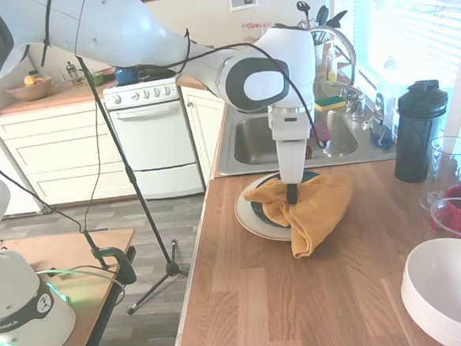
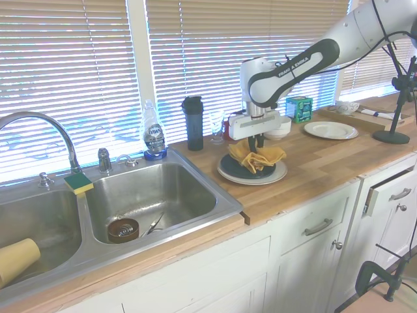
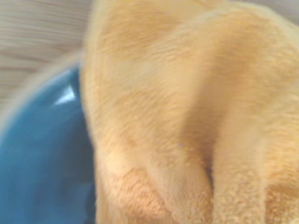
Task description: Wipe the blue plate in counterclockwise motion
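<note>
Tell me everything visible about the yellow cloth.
The yellow cloth is a soft, fuzzy mustard-yellow towel, crumpled into folds. It lies bunched over the blue plate, which sits on a cream plate, and one end hangs past the rim onto the wooden counter. The gripper presses into its middle from above.

We see the gripper [image 2: 258,143] down on a yellow cloth [image 2: 256,157] bunched over the blue plate [image 2: 238,167], stacked on a cream plate [image 2: 260,177] on the counter [image 2: 313,163].

Glossy blue plate [image 3: 42,163], fuzzy cloth [image 3: 187,116]
</note>
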You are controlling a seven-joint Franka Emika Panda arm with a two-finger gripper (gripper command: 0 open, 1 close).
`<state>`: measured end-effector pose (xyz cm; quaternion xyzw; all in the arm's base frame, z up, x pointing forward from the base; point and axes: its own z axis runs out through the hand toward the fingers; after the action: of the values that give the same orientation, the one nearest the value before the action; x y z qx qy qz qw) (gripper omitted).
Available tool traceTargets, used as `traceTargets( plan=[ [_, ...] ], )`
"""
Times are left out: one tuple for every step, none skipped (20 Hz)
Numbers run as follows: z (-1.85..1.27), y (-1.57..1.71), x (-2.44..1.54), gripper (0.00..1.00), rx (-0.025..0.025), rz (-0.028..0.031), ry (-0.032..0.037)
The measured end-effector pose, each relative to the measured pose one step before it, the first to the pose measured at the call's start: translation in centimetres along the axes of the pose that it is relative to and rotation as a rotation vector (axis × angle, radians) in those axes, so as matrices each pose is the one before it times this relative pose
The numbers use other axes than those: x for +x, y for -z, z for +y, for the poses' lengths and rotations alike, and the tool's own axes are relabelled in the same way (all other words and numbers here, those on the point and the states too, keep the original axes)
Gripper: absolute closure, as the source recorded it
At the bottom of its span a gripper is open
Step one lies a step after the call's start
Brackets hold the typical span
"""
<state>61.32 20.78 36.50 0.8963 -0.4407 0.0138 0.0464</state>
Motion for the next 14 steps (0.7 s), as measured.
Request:
traceTargets(
  plan=[
    [-0.663,0.150,-0.794,1.00,-0.00236,0.00389,0.00549],
    [-0.683,0.067,-0.908,1.00,0.00014,0.00578,0.00805],
    [-0.632,-0.063,-0.937,1.00,-0.00212,0.00787,0.00666],
    [-0.624,-0.077,-0.984,1.00,-0.00191,0.00973,0.00620],
    [-0.444,-0.107,-0.797,1.00,-0.00218,0.00965,0.00674],
    [-0.306,-0.042,-0.695,1.00,-0.00118,0.00862,0.00569],
    [-0.181,0.048,-0.591,1.00,-0.00045,0.00819,0.00563],
    [-0.126,0.096,-0.426,1.00,0.00084,0.00755,0.00524],
    [-0.056,0.131,-0.300,1.00,0.00221,0.00663,0.00476],
    [0.040,0.104,-0.199,1.00,0.00524,0.00519,0.00415],
    [0.151,-0.013,-0.178,1.00,0.00555,0.00349,0.00392],
    [0.335,-0.037,-0.194,1.00,0.00715,0.00337,0.00365],
    [0.509,-0.036,-0.215,1.00,0.00680,0.00324,0.00340],
    [0.644,0.014,-0.224,1.00,0.00730,0.00343,0.00310]
  ],
)
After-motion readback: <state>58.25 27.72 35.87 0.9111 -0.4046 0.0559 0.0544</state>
